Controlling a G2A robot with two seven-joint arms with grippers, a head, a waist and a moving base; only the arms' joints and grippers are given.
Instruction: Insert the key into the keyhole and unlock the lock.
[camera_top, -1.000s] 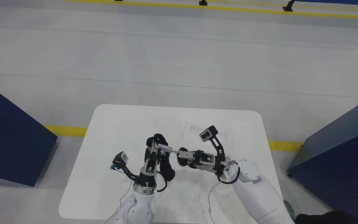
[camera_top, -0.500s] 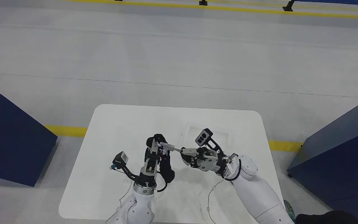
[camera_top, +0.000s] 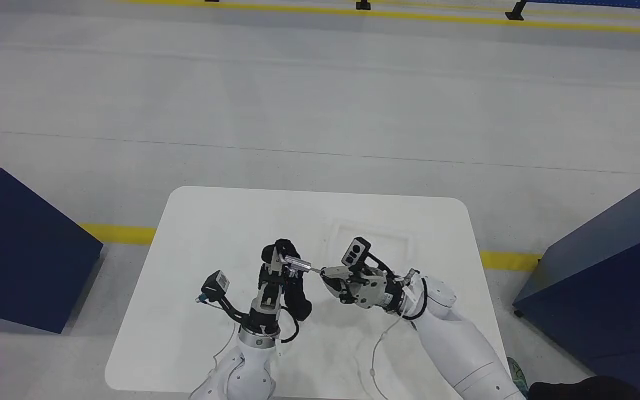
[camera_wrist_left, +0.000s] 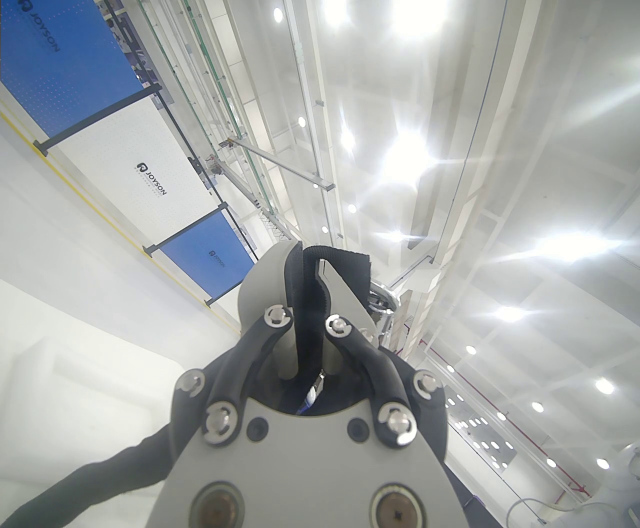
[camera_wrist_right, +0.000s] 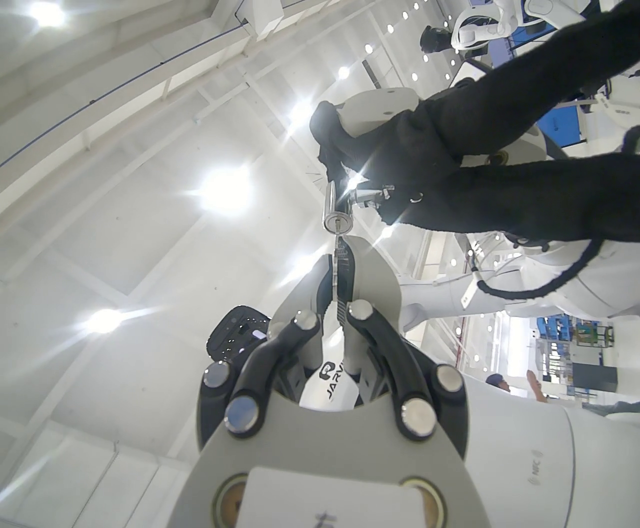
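Above the white table (camera_top: 200, 230) my left gripper (camera_top: 279, 262) is shut on a black strap by the lock (camera_top: 294, 265), a small silver cylinder held level. Its keyhole end (camera_wrist_right: 335, 221) faces my right gripper (camera_wrist_right: 340, 256). The right gripper (camera_top: 329, 283) is shut on the thin metal key (camera_wrist_right: 339, 274), whose tip touches the keyhole; how deep it sits I cannot tell. In the left wrist view the left gripper (camera_wrist_left: 306, 261) has its black pads closed on the strap, and a bit of shiny lock metal (camera_wrist_left: 383, 299) shows behind one finger.
A shallow white tray (camera_top: 390, 238) lies on the table beyond the grippers. Dark blue barriers stand on the floor to the left (camera_top: 40, 260) and right (camera_top: 590, 280) of the table. A loose cable (camera_top: 372, 360) hangs beside the right arm.
The right wrist has rolled, swinging its camera toward the lock, and the right gripper has come no nearer it. The left arm with the lock has held still.
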